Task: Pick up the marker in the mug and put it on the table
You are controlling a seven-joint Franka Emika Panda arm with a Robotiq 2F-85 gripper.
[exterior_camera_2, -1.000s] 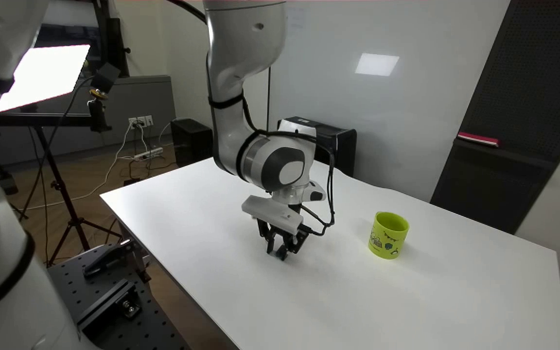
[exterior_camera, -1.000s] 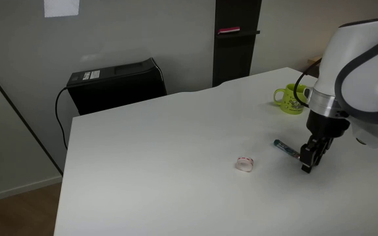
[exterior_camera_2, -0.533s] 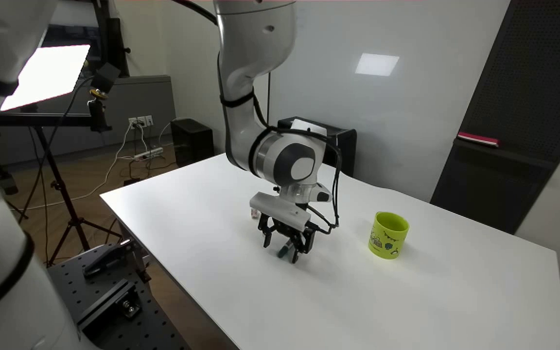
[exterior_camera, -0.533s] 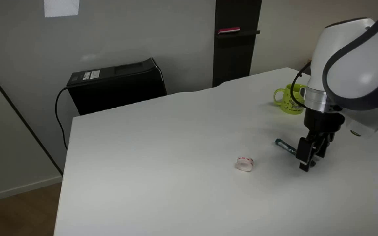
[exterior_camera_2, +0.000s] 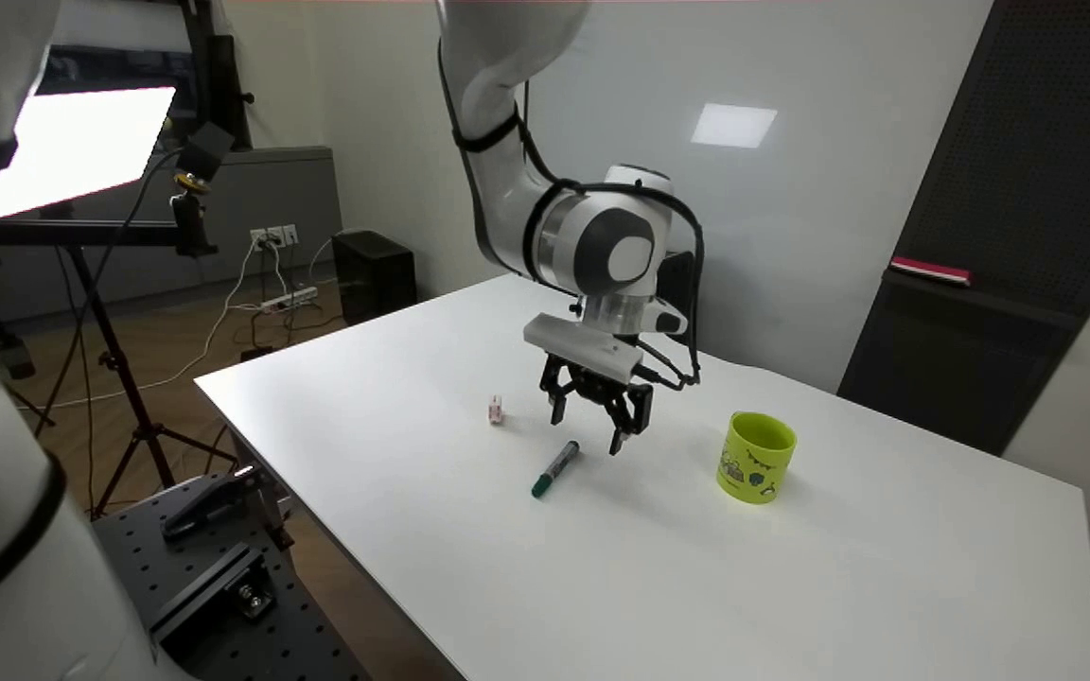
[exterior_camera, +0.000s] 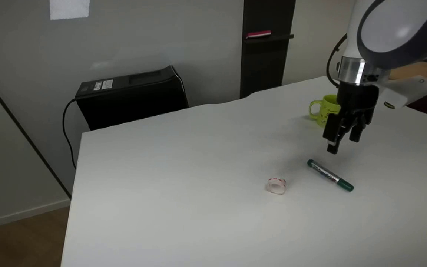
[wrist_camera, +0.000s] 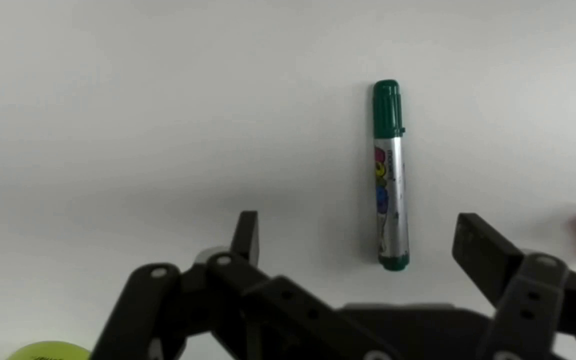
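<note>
The marker (exterior_camera: 330,175), with green ends and a silver printed barrel, lies flat on the white table (exterior_camera: 184,178). Above it my gripper (exterior_camera_2: 587,430) hangs open, its fingers well apart and touching nothing. In the wrist view the marker (wrist_camera: 391,190) shows whole, its plain end between the spread fingertips of the gripper (wrist_camera: 358,220) but below them on the tabletop. The lime mug (exterior_camera_2: 757,459) stands upright on the table, apart from the marker. In an exterior view the gripper partly covers the mug (exterior_camera: 326,111); only its rim edge appears low in the wrist view.
A small whitish tape roll with red marks (exterior_camera: 275,186) rests on the table near the marker. Beyond the table's far edge stands a black box (exterior_camera: 135,96). A dark panel (exterior_camera_2: 980,236) with a red item on its ledge is at the back.
The fingers have opened and let go of the marker, which stays on the table. My gripper has risen from the tabletop and shifted toward the far side. The mug has not moved.
</note>
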